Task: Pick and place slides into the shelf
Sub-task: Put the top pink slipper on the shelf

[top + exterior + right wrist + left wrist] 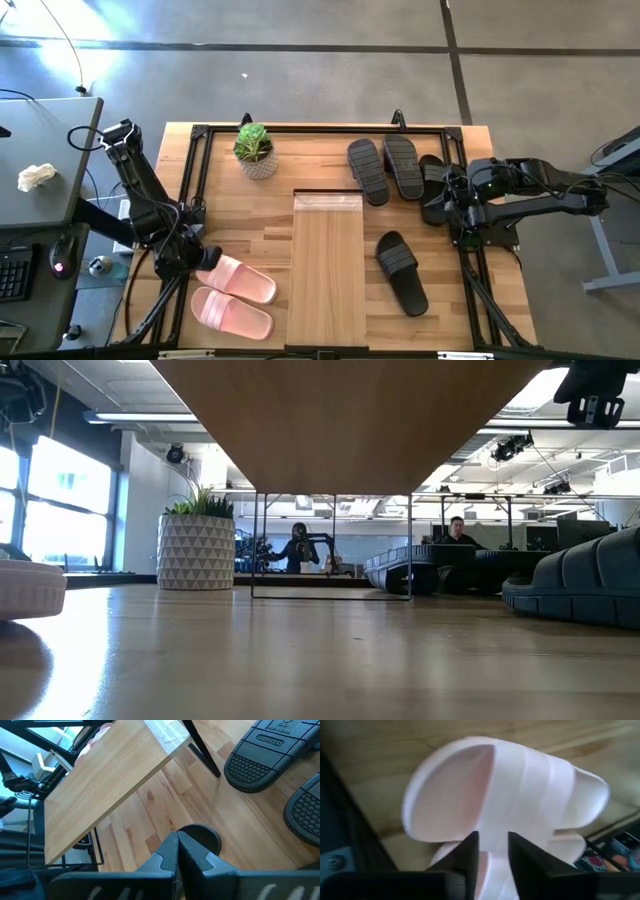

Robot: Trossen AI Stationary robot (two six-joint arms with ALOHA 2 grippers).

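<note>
The left hand (196, 258) sits low at the near-left part of the surface (250, 205), at the end of the upper pink slide (240, 280). In the left wrist view its two dark fingers (470, 852) stand a little apart with the pink slide's strap (530, 795) directly ahead of them; whether they actually pinch the slide cannot be told. The second pink slide (232, 312) lies just beside the first, nearer the front edge, the two roughly parallel.

The right hand (452, 195) is at the right edge of the surface. The right wrist view shows its fingers (167, 852) pressed together with nothing between them, above the end of a black slide.

The shelf (328, 270) runs down the middle of the surface as a long light-wood plank, its top bare apart from a clear patch at the far end. In the low view its underside (340, 420) spans the top of the picture on thin metal legs.

Two black slides (384, 168) lie sole-up, side by side, just beyond the shelf's far-right corner. A third black slide (436, 188) lies right of them, beside the right hand. A fourth black slide (402, 271) lies strap-up just right of the shelf.

A potted plant (255, 150) stands at the far left of the surface.
</note>
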